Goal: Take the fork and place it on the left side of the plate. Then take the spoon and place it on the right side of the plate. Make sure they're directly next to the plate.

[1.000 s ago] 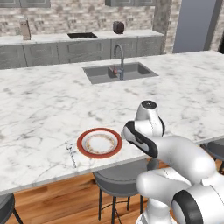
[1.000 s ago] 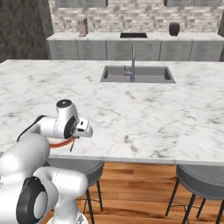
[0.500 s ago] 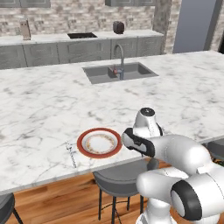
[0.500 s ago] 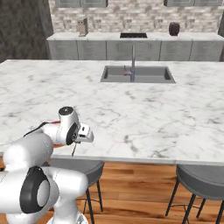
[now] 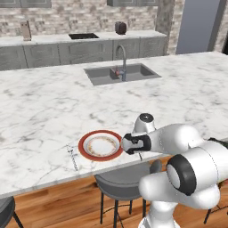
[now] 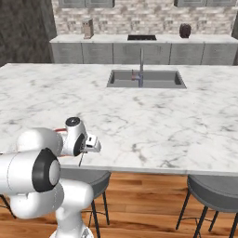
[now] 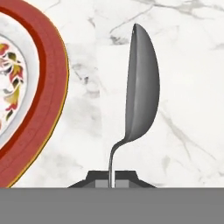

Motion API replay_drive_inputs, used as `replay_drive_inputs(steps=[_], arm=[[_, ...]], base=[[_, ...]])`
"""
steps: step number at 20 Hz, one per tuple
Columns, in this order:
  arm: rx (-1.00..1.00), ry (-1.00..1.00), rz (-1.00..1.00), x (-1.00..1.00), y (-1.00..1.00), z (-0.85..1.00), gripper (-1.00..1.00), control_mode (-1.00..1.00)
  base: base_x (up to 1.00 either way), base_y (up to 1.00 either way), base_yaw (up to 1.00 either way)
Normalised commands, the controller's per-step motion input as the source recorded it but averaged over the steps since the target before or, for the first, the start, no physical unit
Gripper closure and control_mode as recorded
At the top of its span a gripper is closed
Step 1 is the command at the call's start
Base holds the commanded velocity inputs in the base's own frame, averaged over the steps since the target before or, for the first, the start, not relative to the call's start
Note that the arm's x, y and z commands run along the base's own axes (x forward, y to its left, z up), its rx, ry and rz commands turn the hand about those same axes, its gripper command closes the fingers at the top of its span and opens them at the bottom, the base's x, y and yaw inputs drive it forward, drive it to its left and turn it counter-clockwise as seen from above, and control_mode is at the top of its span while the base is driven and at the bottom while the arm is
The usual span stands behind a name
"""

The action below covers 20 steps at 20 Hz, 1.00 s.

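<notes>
Marble counter (image 7: 183, 65); spoon (image 7: 142, 87) lengthwise from end effector (image 7: 111, 177), bowl outward.

The arm (image 5: 178, 142) is built from rounded, glossy white link shells. Dark grey to black rings are seen at the joints, the largest at about 4 o'clock in the left base view. The wrist is capped by a white dome with a small dark disc. The hand (image 6: 91, 143) is a white block with a dark underside. The finger tips (image 7: 101, 178) are small, dark and angular.
</notes>
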Motion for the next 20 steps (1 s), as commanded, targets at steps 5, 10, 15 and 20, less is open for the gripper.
replay_drive_inputs(steps=[5,10,15,20], arm=[[0.0,0.01,0.0,0.26,0.07,-0.21,1.0,-1.0],[0.0,0.01,0.0,0.3,0.0,-0.2,1.0,-1.0],[0.0,0.01,0.0,0.31,0.0,-0.2,1.0,-1.0],[0.0,0.01,0.0,0.3,0.0,-0.2,1.0,-1.0]], base=[[0.0,0.0,0.0],[0.0,0.0,0.0],[0.0,0.0,0.0],[0.0,0.0,0.0]])
